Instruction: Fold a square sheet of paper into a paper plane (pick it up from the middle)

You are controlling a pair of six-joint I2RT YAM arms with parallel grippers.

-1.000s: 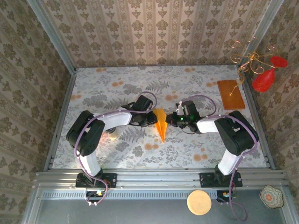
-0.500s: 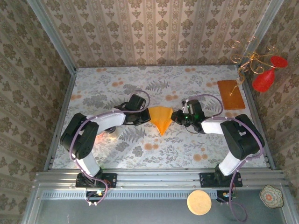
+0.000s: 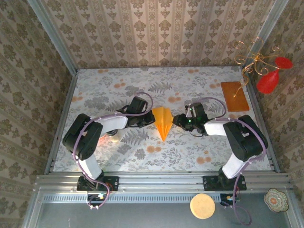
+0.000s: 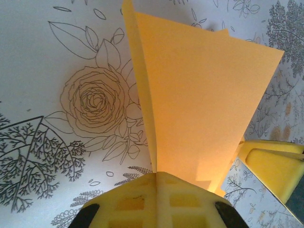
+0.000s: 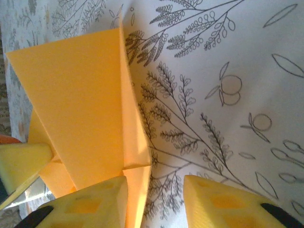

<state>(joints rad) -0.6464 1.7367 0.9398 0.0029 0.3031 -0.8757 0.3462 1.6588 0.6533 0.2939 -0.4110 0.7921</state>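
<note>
You are working in a robotics lab cell dressed up as a home. Damask wallpapered walls (image 3: 156, 33) box in the table on three sides, and a floral table cover (image 3: 204, 152) lies over it, yet bare aluminium rails (image 3: 161, 179) frame the near edge. A gold wire ornament (image 3: 263, 71) with red drops, a patterned dish (image 3: 276, 199) and a round tan disc (image 3: 202, 206) serve as household props.

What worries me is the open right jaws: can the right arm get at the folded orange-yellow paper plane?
Likely yes: the right arm has open jaws at the edge of the folded orange-yellow paper plane, nothing between.
</note>
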